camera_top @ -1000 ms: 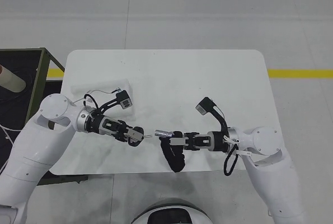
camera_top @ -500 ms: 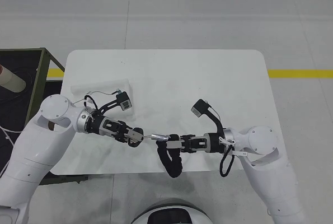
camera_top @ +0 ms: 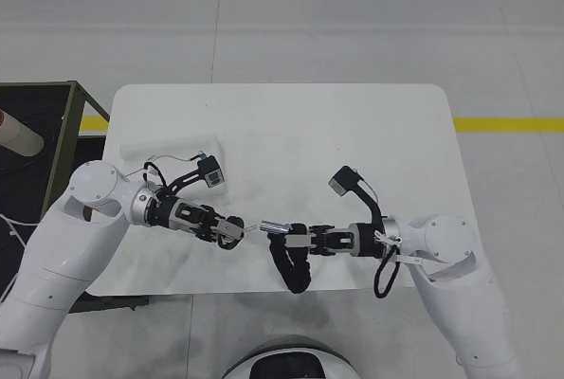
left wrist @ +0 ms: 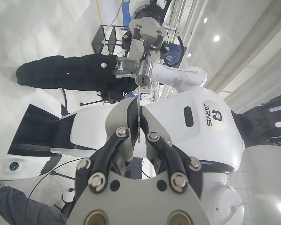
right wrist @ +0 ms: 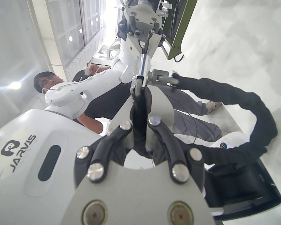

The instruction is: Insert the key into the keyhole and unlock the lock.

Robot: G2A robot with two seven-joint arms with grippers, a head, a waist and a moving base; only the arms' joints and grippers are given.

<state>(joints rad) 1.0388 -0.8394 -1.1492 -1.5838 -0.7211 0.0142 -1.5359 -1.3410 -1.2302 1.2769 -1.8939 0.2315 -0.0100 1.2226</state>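
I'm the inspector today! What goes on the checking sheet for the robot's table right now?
Surface: white table, rounded corners.
Job's things: key aimed at the keyhole of the lock, not in yet.
Clutter: see-through wrapper at the far left corner.
End effectors: left end effector shut on the key; right end effector shut on the lock's black sleeve.
Cables: black cable looped at the right wrist.
Surroundings: green cart beside the table, yellow floor line.

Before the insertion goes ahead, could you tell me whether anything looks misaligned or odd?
Nothing looks damaged. The key, pinched in the left gripper, seems aimed slightly off the keyhole, not yet in it; the black cable hangs loose.
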